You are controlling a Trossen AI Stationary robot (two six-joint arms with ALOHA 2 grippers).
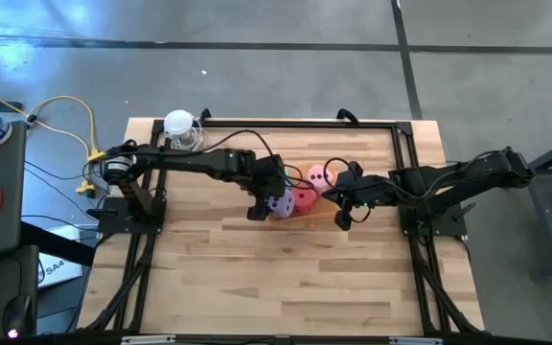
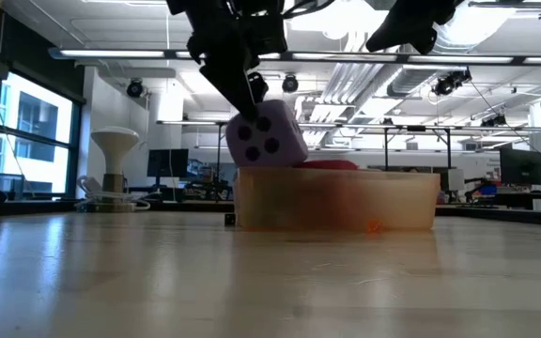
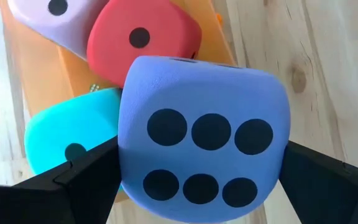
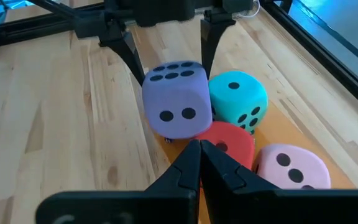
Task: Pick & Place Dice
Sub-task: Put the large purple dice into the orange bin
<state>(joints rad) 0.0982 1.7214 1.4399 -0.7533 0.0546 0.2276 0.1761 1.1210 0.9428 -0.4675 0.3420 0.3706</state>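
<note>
Left gripper (image 1: 266, 204), centre of the high view, pinches the purple die (image 2: 266, 138) between wide-set fingers, held just above the near-left rim of the orange tray (image 2: 336, 199). Teal (image 4: 238, 99), red (image 4: 232, 142) and pink (image 4: 293, 165) dice already lie in the tray. Right gripper (image 1: 346, 213), fingers pressed together and empty, waits beside the tray. Judged stage: last die, release pending.

You get even, bright overhead light from the ceiling strips (image 2: 346, 56), which glare in the low view and leave the arms as dark silhouettes, while the table (image 2: 252, 282) up close blurs and the purple die (image 3: 204, 143) looms soft-edged.
</note>
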